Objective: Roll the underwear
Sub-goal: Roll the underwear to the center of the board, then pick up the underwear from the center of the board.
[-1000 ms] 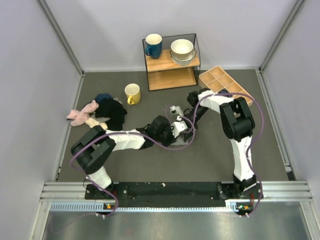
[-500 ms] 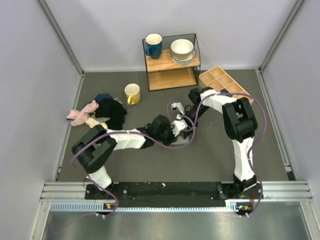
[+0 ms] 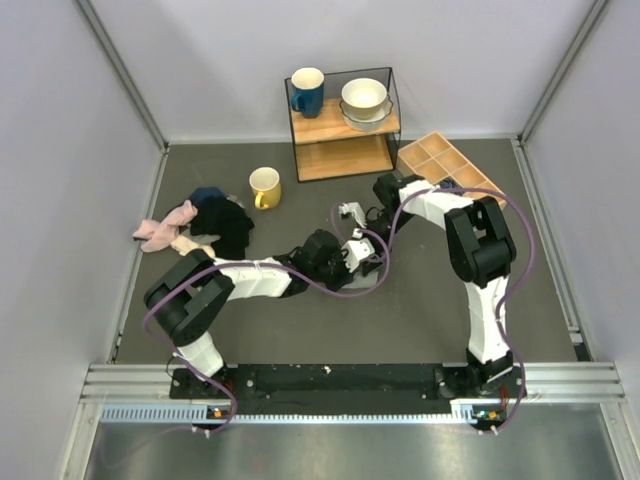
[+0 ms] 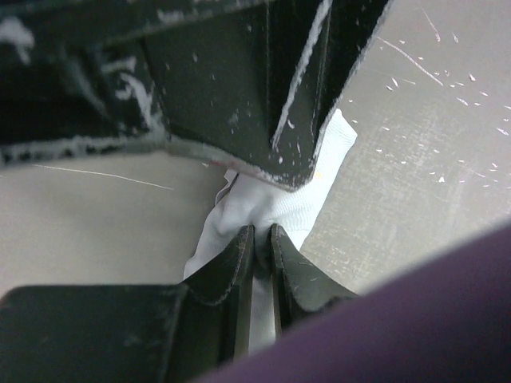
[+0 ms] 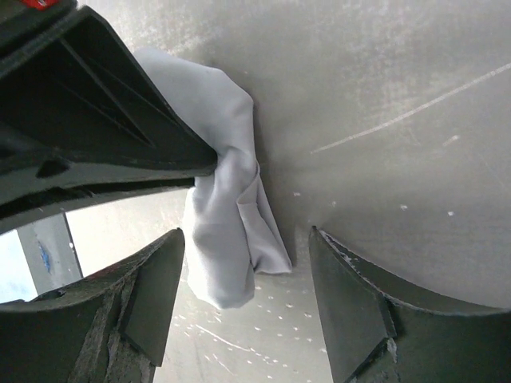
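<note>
Underwear [image 5: 231,183] pinched in left end effector [image 4: 262,236] — between parted right end effector [image 5: 246,239].

Back centre of the table [image 3: 420,300]: shelf rack [image 3: 343,155], with upper mug [image 3: 307,91] at left and stacked bowls [image 3: 364,100] at right on its top board. Just right of the rack, divided tray [image 3: 445,165]. Left and in front of the rack, lone mug [image 3: 265,187]; farther left, clothes pile [image 3: 200,225]. Mid-table, underwear [image 5: 227,231] on the surface — caught in the left gripper [image 4: 262,239] from the left, straddled without contact by the right gripper [image 5: 243,235] from behind.
</note>
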Available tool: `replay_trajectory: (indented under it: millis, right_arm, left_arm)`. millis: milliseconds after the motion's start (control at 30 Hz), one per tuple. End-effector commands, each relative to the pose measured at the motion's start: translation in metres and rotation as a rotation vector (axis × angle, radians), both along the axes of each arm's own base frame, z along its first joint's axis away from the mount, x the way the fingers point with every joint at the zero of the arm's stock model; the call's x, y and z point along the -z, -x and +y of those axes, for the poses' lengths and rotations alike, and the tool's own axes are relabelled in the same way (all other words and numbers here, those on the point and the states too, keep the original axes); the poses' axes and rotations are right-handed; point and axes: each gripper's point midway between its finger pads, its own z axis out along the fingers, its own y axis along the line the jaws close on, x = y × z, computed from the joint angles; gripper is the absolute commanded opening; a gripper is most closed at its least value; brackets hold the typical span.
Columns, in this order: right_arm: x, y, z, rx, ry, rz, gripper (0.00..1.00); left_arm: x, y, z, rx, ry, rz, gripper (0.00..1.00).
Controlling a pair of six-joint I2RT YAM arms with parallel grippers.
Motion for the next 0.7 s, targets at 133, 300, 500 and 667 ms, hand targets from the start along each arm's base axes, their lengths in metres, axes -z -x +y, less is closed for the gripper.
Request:
replay_trajectory:
  millis: [133, 300, 500, 667]
  right_arm:
    - [-0.002, 0.01, 0.018, -0.032, 0.017, -0.023, 0.66]
    - [0.015, 0.017, 0.01, -0.042, 0.096, 0.016, 0.66]
    - [0.027, 0.026, 0.005, -0.053, 0.156, 0.064, 0.65]
    - [0.027, 0.039, 0.003, -0.08, 0.173, 0.11, 0.63]
  left_arm:
    - [0.033, 0.018, 0.015, 0.023, -0.105, 0.081, 0.18]
    - [0.032, 0.017, 0.015, 0.021, -0.105, 0.081, 0.18]
    - [0.031, 0.015, 0.014, 0.008, -0.1, 0.084, 0.18]
    - [0.03, 0.014, 0.014, -0.001, -0.099, 0.088, 0.18]
